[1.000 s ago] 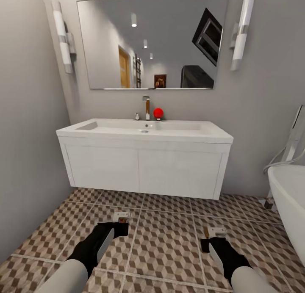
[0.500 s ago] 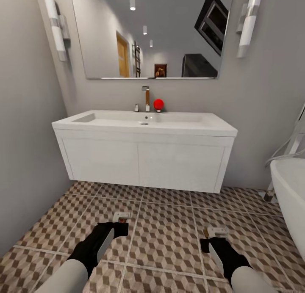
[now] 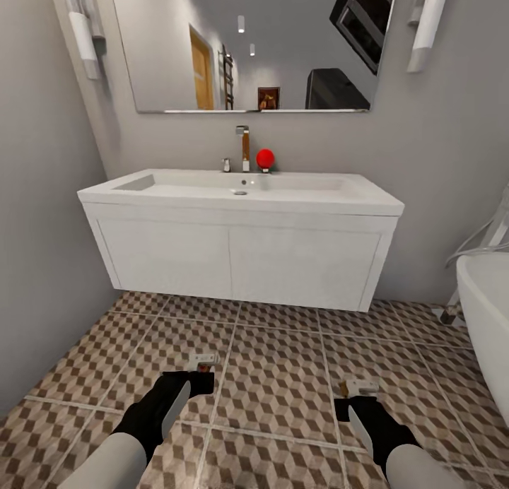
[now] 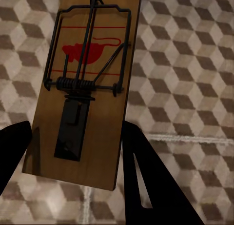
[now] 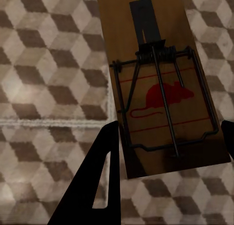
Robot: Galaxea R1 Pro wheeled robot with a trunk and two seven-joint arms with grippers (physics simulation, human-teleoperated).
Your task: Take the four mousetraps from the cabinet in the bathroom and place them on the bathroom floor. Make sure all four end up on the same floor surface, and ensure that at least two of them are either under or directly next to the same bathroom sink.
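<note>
My left gripper [image 3: 201,377] is shut on a brown wooden mousetrap [image 3: 203,360], held low over the cube-patterned bathroom floor [image 3: 279,376]. In the left wrist view this mousetrap [image 4: 85,88] sits between the black fingers [image 4: 146,176], with its red mouse print and wire bar facing the camera. My right gripper [image 3: 352,403] is shut on a second mousetrap [image 3: 361,386], which the right wrist view shows as a board [image 5: 158,83] clamped beside a finger [image 5: 100,176]. The white bathroom sink [image 3: 177,185] with its chrome tap [image 3: 242,146] is straight ahead. The cabinet is in view under the sink.
The white vanity [image 3: 240,259] hangs off the wall with open floor beneath it. A red ball [image 3: 265,158] sits by the tap. A white bathtub [image 3: 488,312] stands at the right. A grey wall [image 3: 42,263] closes the left side.
The whole view has shifted: the sink looks nearer and higher, so the camera has moved toward it. Both grippers keep their mousetraps in the same pose.
</note>
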